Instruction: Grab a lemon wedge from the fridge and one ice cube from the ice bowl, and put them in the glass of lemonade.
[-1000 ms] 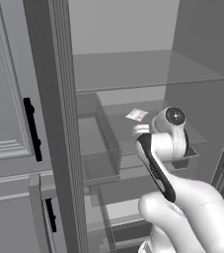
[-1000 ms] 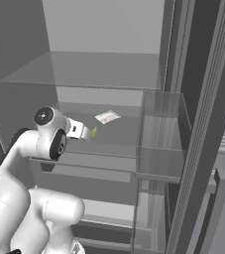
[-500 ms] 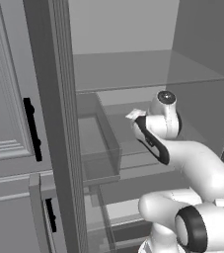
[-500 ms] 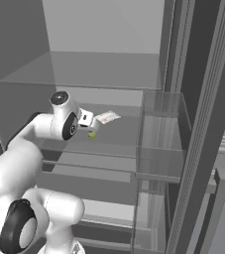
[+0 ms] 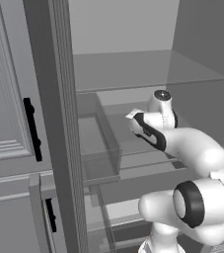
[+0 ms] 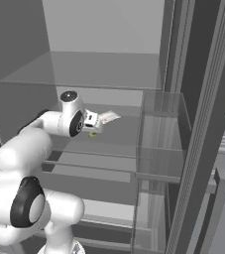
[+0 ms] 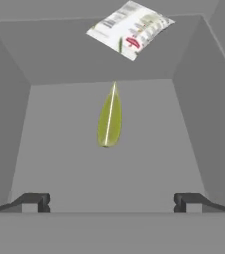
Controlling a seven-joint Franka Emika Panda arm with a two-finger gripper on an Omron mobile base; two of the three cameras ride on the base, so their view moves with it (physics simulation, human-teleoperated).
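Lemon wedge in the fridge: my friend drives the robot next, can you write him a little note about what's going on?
Gripper: fingers wide open, holding nothing, reached into the fridge.
Lemon wedge: lying on the fridge shelf straight ahead of the fingers, untouched. A white packet lies farther back.
Done: fridge open, arm lined up with the wedge.
Left: grab the wedge, fetch one ice cube, put both in the lemonade.
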